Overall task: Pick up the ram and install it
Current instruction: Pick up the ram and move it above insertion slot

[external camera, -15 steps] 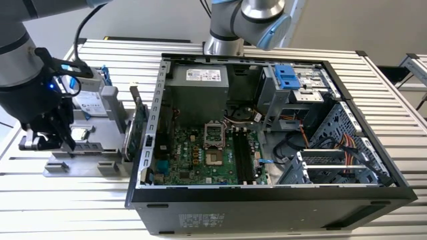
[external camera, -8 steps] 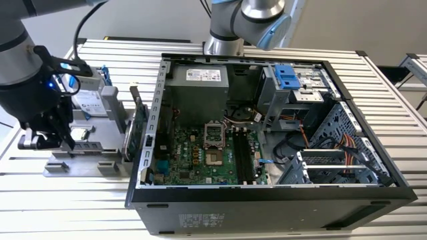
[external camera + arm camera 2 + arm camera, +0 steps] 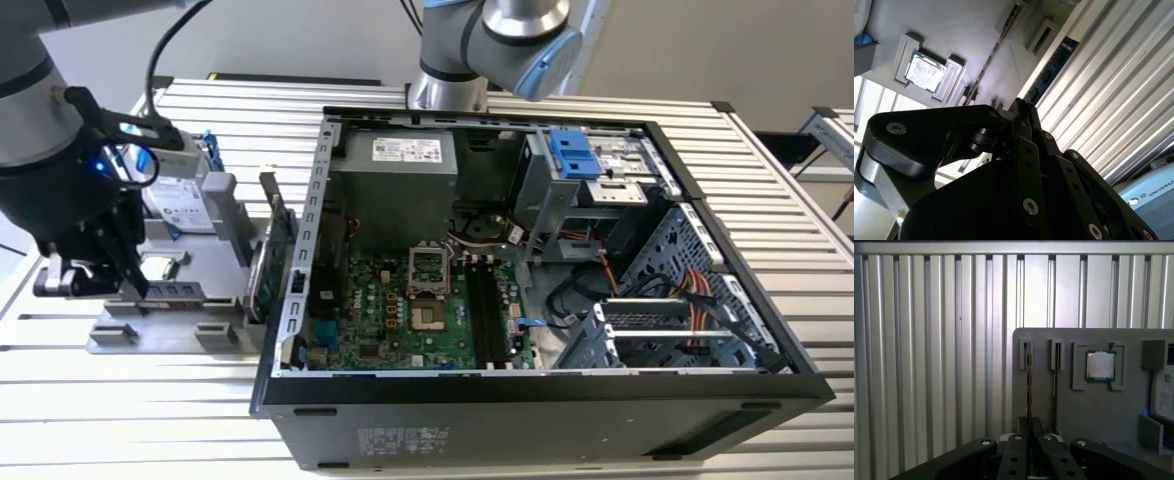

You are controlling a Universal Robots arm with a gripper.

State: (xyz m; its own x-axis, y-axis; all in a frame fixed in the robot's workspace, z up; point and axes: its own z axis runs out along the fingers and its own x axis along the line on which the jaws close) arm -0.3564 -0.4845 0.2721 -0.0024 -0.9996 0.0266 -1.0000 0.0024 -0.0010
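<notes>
**A:** What does the ram look like?

**B:** The ram is a thin, narrow strip. In the second wrist view its face is dark blue, with a row of darker blocks along it. In the first wrist view it shows edge-on as a slim brownish line.

**A:** Where is it?

**B:** It is held on edge above a slot of the grey tray. That slot is the one nearest the tray's edge, beside the ribbed metal table. The strip lies along the slot, up above it.

**A:** And the gripper?

**B:** The gripper is at one end of the strip. Its two black fingers are drawn almost together with the ram between them, so it looks clamped on the ram.

**A:** What else is on the tray?

**B:** A second slot runs just beside the first, with another thin strip edge-on in it. Past that, a silver processor chip sits in a square pocket, and past the chip is a hard drive.

**A:** And further out?

**B:** In the exterior view the tray lies to the exterior view's left of an open computer case. A green card stands on edge between the two.
</notes>
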